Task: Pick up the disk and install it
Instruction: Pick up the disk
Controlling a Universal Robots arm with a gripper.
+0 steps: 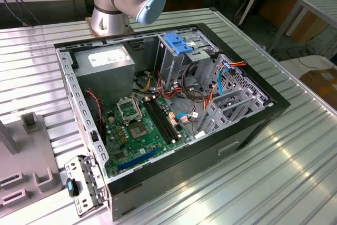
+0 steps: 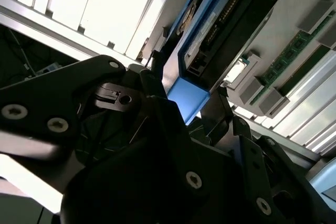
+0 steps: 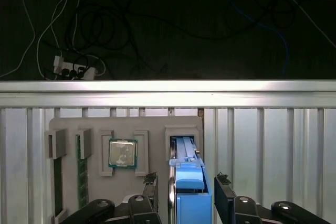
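Gripper [image 3: 187, 182] stands with its jaws apart, one finger [image 3: 222, 188] on either side of the disk [image 3: 189, 203], with a narrow gap showing at each side in the first wrist view. The disk sits on edge in a slot of the grey fixture tray [image 3: 157, 124], beside a processor chip [image 3: 122, 153] and memory sticks [image 3: 82, 178]. The tray rests on the slatted metal table [image 3: 273, 145]. In the exterior view, the open computer case [image 1: 253, 125] lies close beside the tray.

One disk [image 3: 190, 205], one processor chip [image 3: 122, 153], two memory sticks [image 3: 82, 182], one tray [image 3: 131, 126].
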